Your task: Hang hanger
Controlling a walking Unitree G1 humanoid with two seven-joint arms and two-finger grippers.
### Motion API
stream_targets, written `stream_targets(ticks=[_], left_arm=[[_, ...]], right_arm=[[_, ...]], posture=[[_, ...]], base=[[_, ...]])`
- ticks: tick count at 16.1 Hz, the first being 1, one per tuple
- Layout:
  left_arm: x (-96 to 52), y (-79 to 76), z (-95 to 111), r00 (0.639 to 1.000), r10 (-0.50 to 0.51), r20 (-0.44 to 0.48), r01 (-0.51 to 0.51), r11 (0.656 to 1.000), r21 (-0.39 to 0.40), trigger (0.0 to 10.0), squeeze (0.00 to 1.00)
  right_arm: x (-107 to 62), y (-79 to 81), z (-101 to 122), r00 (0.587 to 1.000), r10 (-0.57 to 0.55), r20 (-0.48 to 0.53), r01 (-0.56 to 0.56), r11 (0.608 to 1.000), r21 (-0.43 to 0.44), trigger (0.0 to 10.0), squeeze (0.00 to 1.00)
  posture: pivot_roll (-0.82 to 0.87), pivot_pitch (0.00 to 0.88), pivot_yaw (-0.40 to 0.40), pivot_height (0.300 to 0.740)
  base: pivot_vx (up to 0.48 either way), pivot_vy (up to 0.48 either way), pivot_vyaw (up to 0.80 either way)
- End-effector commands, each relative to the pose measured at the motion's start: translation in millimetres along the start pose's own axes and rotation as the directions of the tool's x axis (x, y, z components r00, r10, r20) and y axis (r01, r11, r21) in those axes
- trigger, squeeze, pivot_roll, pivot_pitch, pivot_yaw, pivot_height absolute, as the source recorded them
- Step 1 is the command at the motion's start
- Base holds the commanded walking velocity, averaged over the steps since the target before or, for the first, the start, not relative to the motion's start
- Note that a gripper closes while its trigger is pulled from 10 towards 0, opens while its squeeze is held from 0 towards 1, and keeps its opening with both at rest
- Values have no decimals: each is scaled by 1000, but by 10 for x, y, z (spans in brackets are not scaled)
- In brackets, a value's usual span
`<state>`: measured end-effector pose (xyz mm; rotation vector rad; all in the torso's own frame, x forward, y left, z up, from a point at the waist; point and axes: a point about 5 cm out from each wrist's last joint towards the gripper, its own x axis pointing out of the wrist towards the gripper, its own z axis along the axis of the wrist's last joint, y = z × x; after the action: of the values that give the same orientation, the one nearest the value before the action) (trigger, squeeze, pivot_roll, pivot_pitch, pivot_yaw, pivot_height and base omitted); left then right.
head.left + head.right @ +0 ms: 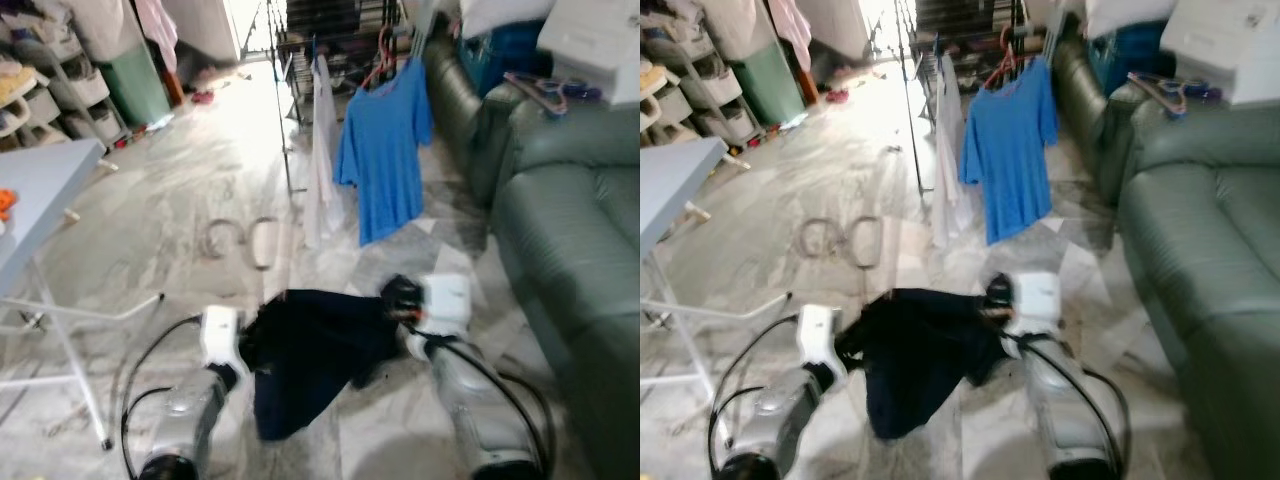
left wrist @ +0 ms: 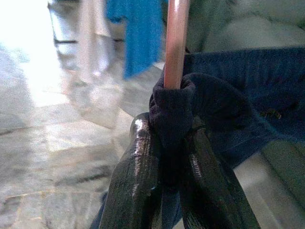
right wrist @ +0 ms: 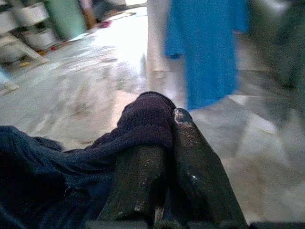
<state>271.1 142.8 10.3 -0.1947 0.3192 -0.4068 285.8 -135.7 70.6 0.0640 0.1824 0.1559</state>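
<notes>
While both arms carry: a dark garment [image 1: 310,355] is stretched between them, low in front of the robot, at about 6 o'clock in the eye views.

Left gripper [image 2: 164,157]: fingers pinched together on bunched garment cloth, with a pink hanger [image 2: 176,43] bar rising straight out of the pinch; it seems to grip cloth and bar together.

Right gripper [image 3: 159,143]: fingers pressed together on a fold at the garment's other end.

Task thing: the hanger sits inside the garment, at the left gripper's end, well short of the rack [image 1: 300,80].

Rack: at about 12 o'clock, across open floor [image 1: 180,200]; a blue shirt [image 1: 385,150] hangs there on a red hanger, a white cloth [image 1: 322,160] beside it at its 9 o'clock.

Step in hand: carrying the hangered garment toward the rack, I judge; hanging is not yet done.

Next move calls for: closing the gap to the rack, lifting the garment high, and finding a free stretch of rail.

Hidden: most of the hanger, under cloth; the rack's top rail is cut off by the frame edge.

Hard to make out: all views are blurred; bright glare washes out the floor near 11 o'clock; free rail space cannot be judged.

Bystanders: sofa [image 1: 570,230] at 3 o'clock, table [image 1: 40,190] at 9 o'clock.
</notes>
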Motion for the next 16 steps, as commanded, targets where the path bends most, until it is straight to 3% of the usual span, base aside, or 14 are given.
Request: stream_targets(ticks=[1, 8, 12, 16], left_arm=[[-40, 108, 96, 999, 35, 24, -36, 999, 10, 10000, 0], [-178, 13, 132, 998, 32, 53, -32, 999, -8, 10000, 0], [-229, 64, 113, 999, 45, 25, -47, 996, 71, 10000, 0], [-303, 43, 280, 994, -90, 56, 79, 981, 177, 10000, 0]], right_arm=[[36, 113, 92, 999, 28, 42, -29, 1000, 11, 10000, 0], [62, 143, 112, 997, 60, 45, -60, 998, 3, 10000, 0], [47, 101, 84, 998, 64, 27, -63, 997, -37, 10000, 0], [182, -217, 188, 998, -56, -14, 56, 997, -50, 10000, 0]], posture=[[-184, 0, 117, 740], [-168, 0, 92, 740], [-167, 0, 86, 740], [-178, 0, 97, 740]], base=[[0, 345, 0], [0, 0, 0], [0, 0, 0], [0, 0, 0]])
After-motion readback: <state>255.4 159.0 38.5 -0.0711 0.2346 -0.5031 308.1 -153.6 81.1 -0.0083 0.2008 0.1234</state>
